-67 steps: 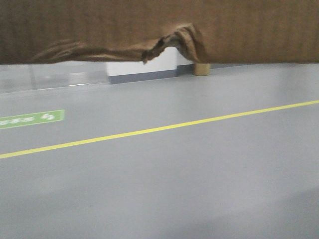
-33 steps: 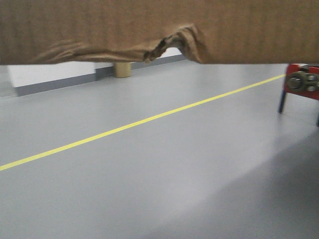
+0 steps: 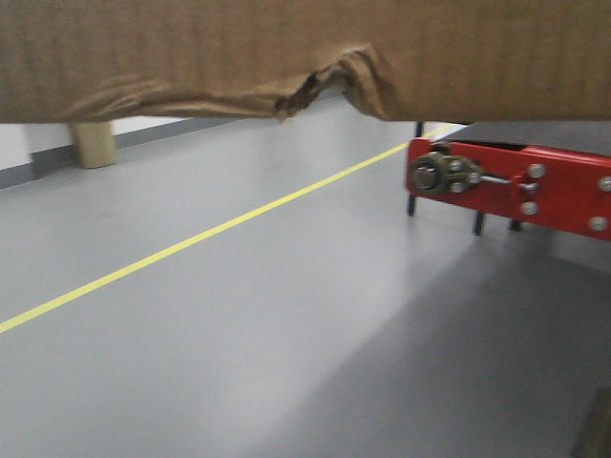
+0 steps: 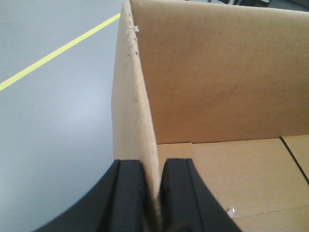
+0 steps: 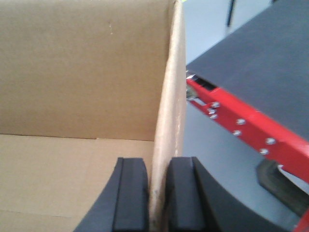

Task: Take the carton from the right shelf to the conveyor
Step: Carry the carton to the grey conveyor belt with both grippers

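Note:
I hold an open brown carton (image 3: 286, 48) in the air; its torn lower edge fills the top of the front view. My left gripper (image 4: 153, 183) is shut on the carton's left wall (image 4: 130, 106). My right gripper (image 5: 158, 188) is shut on the carton's right wall (image 5: 171, 96). The carton's inside looks empty in both wrist views. The conveyor, with a red frame (image 3: 535, 186) and a dark belt (image 5: 260, 58), stands at the right, beside and below the carton's right wall.
A grey floor with a yellow line (image 3: 191, 243) runs diagonally across the front view; the line also shows in the left wrist view (image 4: 58, 53). A tan cylinder (image 3: 94, 145) stands by the white wall at the far left. The conveyor's dark legs (image 3: 477, 221) reach the floor.
The view has swung to the right: the tan cylinder and yellow line have slid left, and the red conveyor frame has come much further into view. Both grippers still hold the carton.

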Tool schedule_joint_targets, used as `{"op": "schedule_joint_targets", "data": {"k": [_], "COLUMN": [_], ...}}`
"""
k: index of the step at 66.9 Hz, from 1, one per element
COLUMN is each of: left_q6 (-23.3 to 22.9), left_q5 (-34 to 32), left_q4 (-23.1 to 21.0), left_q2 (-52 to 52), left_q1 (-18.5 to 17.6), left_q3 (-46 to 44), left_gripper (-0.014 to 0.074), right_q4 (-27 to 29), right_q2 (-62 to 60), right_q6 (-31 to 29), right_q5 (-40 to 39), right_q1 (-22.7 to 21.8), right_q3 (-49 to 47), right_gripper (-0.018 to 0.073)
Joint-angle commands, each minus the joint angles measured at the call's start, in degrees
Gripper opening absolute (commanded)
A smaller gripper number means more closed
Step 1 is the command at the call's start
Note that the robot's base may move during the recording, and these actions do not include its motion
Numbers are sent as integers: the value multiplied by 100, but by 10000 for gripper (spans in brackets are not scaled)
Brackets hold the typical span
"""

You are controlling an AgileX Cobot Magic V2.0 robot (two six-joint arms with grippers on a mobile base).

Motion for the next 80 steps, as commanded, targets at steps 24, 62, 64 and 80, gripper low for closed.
{"op": "schedule_joint_targets", "data": {"k": [24,62,64,80], "left_q6": [26,26,26,26], "left_q5": [-396,-396,-396,-396], "left_q4": [-253,-253,-253,-253], "left_q2": [-62,-62,-62,-62], "left_q1": [-14,-14,-14,-14], "left_q3": [-43,-43,-43,-43], "left_gripper": [-18,-18,-18,-18], "right_q4": [40,40,40,40], "right_q2": [-57,-57,-57,-57], "right_q6": [-58,-58,-58,-58], "right_q5": [-449,-449,-449,-449], "right_q1": [-8,-8,-8,-8], "right_q3": [-25,-25,-25,-25], "right_gripper": [-75,-75,-75,-75]}}
